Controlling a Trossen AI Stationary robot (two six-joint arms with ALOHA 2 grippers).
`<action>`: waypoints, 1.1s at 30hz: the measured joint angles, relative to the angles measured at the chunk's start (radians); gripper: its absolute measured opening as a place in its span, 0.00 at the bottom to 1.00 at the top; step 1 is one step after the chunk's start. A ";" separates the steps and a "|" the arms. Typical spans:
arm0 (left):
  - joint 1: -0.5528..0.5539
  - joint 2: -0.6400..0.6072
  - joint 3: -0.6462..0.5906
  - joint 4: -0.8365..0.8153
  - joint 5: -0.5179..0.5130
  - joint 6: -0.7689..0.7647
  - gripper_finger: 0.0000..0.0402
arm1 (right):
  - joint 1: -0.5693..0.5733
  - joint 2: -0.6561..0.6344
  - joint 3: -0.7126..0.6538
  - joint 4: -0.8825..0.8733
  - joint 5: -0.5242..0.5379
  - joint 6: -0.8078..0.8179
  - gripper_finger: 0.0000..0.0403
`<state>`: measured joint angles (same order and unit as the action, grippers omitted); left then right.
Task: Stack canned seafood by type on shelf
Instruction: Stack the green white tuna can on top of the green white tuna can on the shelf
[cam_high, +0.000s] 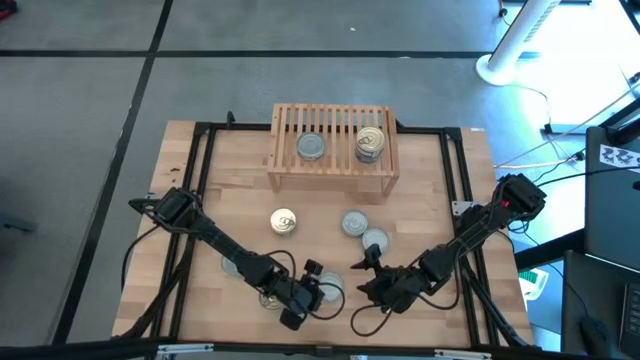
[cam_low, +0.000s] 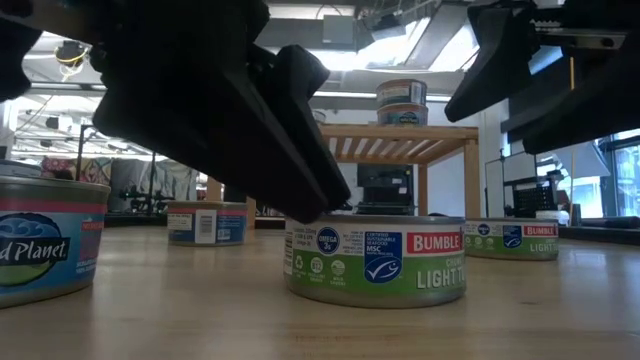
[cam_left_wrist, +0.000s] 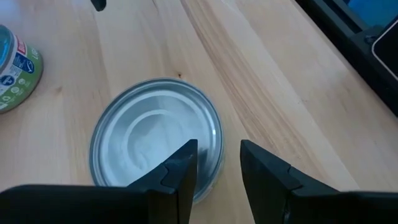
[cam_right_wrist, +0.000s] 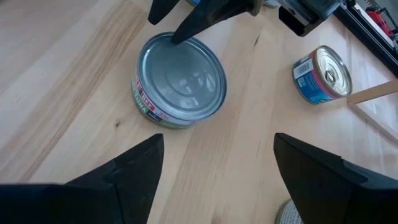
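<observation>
The tabletop (cam_high: 420, 200) is pale wood boards inside a black metal frame, standing on a grey floor with dark seams. The low view looks past it into a workshop with ceiling lights, desks and a monitor. At the far edge of the tabletop stands the slatted shelf (cam_high: 333, 148). On its top sit a silver-topped tin (cam_high: 311, 146) and, beside it, a stack of gold-topped tins (cam_high: 370, 143).

In front of the shelf lie a loose gold-topped tin (cam_high: 283, 221) and two grey-topped tins (cam_high: 354, 222) close together. Nearer the front edge, a green-labelled tin (cam_left_wrist: 156, 140) lies flat with its dull silver top up.

The left gripper (cam_left_wrist: 219, 167) is at that tin, well in front of the shelf. Its fingers (cam_left_wrist: 183, 163) stand partly open; one is over the tin's top, the other outside the rim, with nothing clamped. The right gripper (cam_right_wrist: 219, 163) hovers just beside the same tin on the other side, fingers spread wide and empty.

Two more tins near the left arm are mostly covered by it in the high view, so their tops are hard to make out. In the low view, a blue-labelled tin (cam_low: 45, 245) is cut off at the picture's edge, and both arms block much of the room.
</observation>
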<state>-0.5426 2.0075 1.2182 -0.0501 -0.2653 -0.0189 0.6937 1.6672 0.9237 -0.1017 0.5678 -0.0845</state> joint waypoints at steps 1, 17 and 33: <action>0.000 0.000 0.000 -0.003 -0.001 0.000 0.29 | 0.000 0.000 0.000 0.000 0.000 0.000 0.75; 0.003 0.015 0.002 -0.028 -0.018 0.047 0.23 | 0.000 0.000 0.000 0.000 0.000 0.000 0.75; 0.002 0.040 0.003 0.003 -0.062 0.127 0.02 | 0.000 0.000 0.000 0.003 -0.009 0.000 0.75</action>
<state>-0.5404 2.0480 1.2216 -0.0473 -0.3275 0.1085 0.6936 1.6672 0.9237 -0.0990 0.5584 -0.0845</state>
